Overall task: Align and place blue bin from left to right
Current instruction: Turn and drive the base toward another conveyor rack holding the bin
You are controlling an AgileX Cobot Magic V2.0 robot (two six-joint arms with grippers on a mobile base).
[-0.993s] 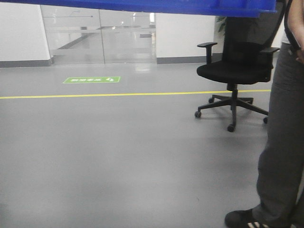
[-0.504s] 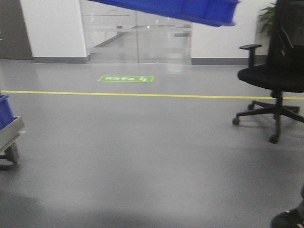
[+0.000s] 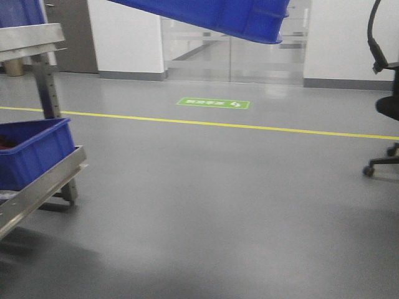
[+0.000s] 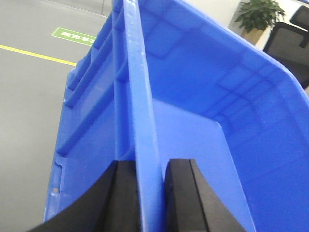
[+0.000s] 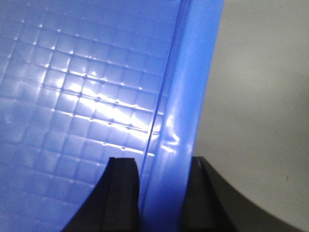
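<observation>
The blue bin hangs tilted along the top of the front view, its right end lower, well above the floor. In the left wrist view my left gripper is shut on the bin's rim, one black finger on each side of the wall. The right wrist view shows my right gripper shut on the opposite wall of the bin, whose grid-patterned floor fills the left of that frame. Neither gripper shows in the front view.
A metal rack stands at the left, holding another blue bin on its lower shelf and one more at the top left. A yellow line and green sign mark the grey floor. A black office chair sits at the right edge.
The view has swung left: the chair and the standing person slid out to the right, and the rack with its bins came in at the left. The held bin now tilts.
</observation>
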